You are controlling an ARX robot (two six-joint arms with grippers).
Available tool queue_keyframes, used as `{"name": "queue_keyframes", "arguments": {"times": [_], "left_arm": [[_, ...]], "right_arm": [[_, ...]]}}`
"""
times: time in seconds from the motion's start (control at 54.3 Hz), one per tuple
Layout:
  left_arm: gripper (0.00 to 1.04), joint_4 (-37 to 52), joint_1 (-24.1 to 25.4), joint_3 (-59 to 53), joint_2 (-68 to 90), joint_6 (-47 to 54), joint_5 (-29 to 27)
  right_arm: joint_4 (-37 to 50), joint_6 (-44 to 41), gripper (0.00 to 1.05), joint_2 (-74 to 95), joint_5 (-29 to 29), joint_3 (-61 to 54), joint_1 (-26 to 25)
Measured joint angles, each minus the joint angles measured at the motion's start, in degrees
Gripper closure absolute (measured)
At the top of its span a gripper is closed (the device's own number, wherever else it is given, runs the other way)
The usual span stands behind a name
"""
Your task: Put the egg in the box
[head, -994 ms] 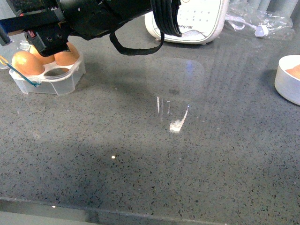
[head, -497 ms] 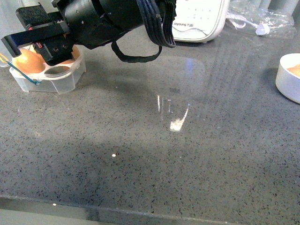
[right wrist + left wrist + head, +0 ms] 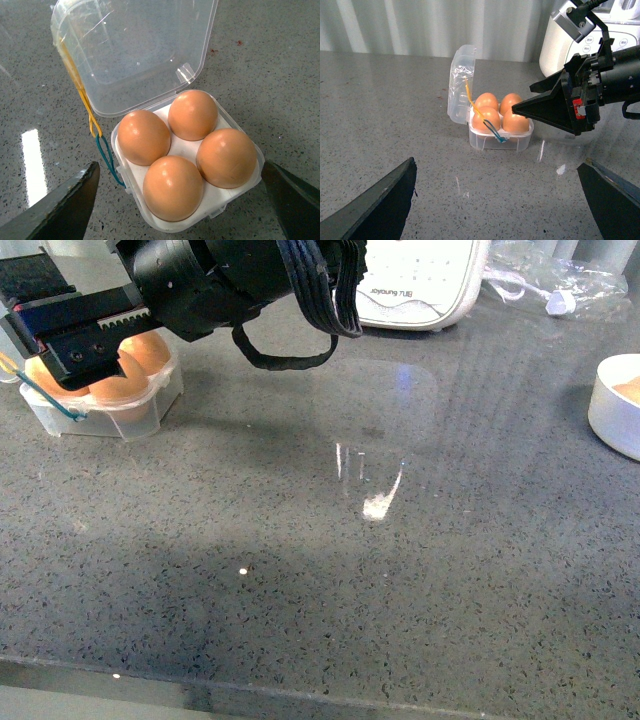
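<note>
So the box (image 3: 184, 147) is thin clear plastic w/ a hinged lid (image 3: 145, 50) standing fully open, and a skinny yellow-to-blue strip (image 3: 102, 145) runs from the lid down one side. All 4 cells are filled w/ smooth orange-brown eggs. The egg (image 3: 172, 187) sits in the cell by the strip, away from the hinge, and tbh looks identical to its neighbours. Right gripper (image 3: 178, 172) hangs right over the box, black wedge-shaped fingers (image 3: 70, 205) spread wide w/ nothing held between them. Left gripper (image 3: 496, 165) is well back from the box, also splayed and empty; only its two dark tips poke into its own cam. Countertop (image 3: 400, 570) is grey speckled stone, polished enough to throw glare. Front cam is the worst for this: the right arm's black body and looped cable (image 3: 290, 350) cover much of the box, the lid is hard to make out, and only approx 3 eggs peek out. Left wrist cam gives the side-on look: one finger tip overlaps the front egg, can't tell if it touches, w/ a white plastic appliance (image 3: 550, 52) behind. The round white bowl (image 3: 615, 410) shows only in front cam, cut by the frame edge, contents too clipped to call.
</note>
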Motion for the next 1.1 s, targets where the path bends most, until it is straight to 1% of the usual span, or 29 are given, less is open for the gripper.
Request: {"name": "queue_keyframes", "arguments": {"times": [0.037, 0.11, 0.239, 0.35, 0.442, 0.534, 0.589, 0.663, 0.681, 0.755, 0.791, 0.902, 1.104], "left_arm": [[0.07, 0.0, 0.0, 0.0, 0.0, 0.0, 0.0], [0.07, 0.0, 0.0, 0.0, 0.0, 0.0, 0.0], [0.07, 0.0, 0.0, 0.0, 0.0, 0.0, 0.0], [0.07, 0.0, 0.0, 0.0, 0.0, 0.0, 0.0], [0.07, 0.0, 0.0, 0.0, 0.0, 0.0, 0.0], [0.07, 0.0, 0.0, 0.0, 0.0, 0.0, 0.0], [0.07, 0.0, 0.0, 0.0, 0.0, 0.0, 0.0], [0.07, 0.0, 0.0, 0.0, 0.0, 0.0, 0.0], [0.07, 0.0, 0.0, 0.0, 0.0, 0.0, 0.0], [0.07, 0.0, 0.0, 0.0, 0.0, 0.0, 0.0], [0.07, 0.0, 0.0, 0.0, 0.0, 0.0, 0.0], [0.07, 0.0, 0.0, 0.0, 0.0, 0.0, 0.0], [0.07, 0.0, 0.0, 0.0, 0.0, 0.0, 0.0]], "right_arm": [[0.3, 0.2, 0.05, -0.1, 0.0, -0.1, 0.0], [1.1, 0.6, 0.08, -0.7, 0.4, -0.7, -0.2], [3.3, 1.5, 0.07, -4.8, 1.8, -4.0, -1.7], [7.1, 2.5, 0.07, -11.5, 5.7, -10.2, -4.9], [8.5, 3.3, 0.07, -15.3, 8.6, -14.4, -7.3], [9.2, 5.3, 0.07, -19.4, 12.4, -19.6, -10.9], [9.9, 7.5, 0.07, -23.4, 16.4, -25.0, -15.4], [11.6, 9.0, 0.07, -27.7, 18.8, -30.9, -20.1], [12.4, 9.3, 0.07, -29.5, 19.8, -33.3, -22.0], [14.5, 9.6, 0.07, -33.2, 20.6, -37.9, -25.6], [16.0, 9.7, 0.07, -35.9, 21.9, -40.9, -27.8], [18.4, 9.8, 0.07, -42.3, 22.9, -47.8, -32.1], [19.3, 9.8, 0.07, -51.9, 23.6, -56.9, -36.9]]}}
